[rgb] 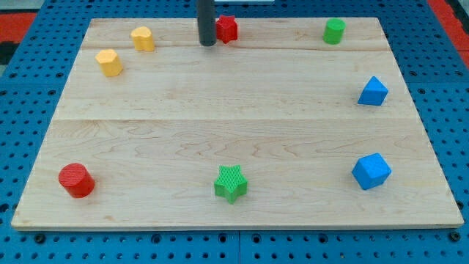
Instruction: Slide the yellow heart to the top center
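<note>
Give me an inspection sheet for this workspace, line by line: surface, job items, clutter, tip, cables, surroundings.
Surface: wooden board, flat, lying on the blue pegboard.
Job's things: two yellow blocks at the view's top left, yellow block and lower yellow block; which is the heart cannot be told.
Clutter: red block, green cylinder, two blue blocks, green star, red cylinder.
Tip: my tip at top center, just left of the red block; contact unclear.
Cables: nothing seen.
Surroundings: blue pegboard.
</note>
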Controlling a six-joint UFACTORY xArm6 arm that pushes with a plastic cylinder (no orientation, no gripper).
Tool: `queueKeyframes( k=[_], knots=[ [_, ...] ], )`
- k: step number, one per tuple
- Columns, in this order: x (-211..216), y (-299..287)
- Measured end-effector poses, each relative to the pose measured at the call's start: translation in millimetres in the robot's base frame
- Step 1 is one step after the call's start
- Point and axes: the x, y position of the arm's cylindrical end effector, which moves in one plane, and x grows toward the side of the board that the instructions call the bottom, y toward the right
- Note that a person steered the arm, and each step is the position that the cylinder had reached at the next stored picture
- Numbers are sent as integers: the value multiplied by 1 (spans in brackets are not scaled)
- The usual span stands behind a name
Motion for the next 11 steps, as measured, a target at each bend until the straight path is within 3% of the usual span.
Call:
queueKeyframes(
  k=[1,2,4,6,8,11],
  knots=[
    [28,-34],
    [17,-101],
    [-27,-102],
    [-29,-139],
    [-68,-80],
    [-78,-75]
  ],
)
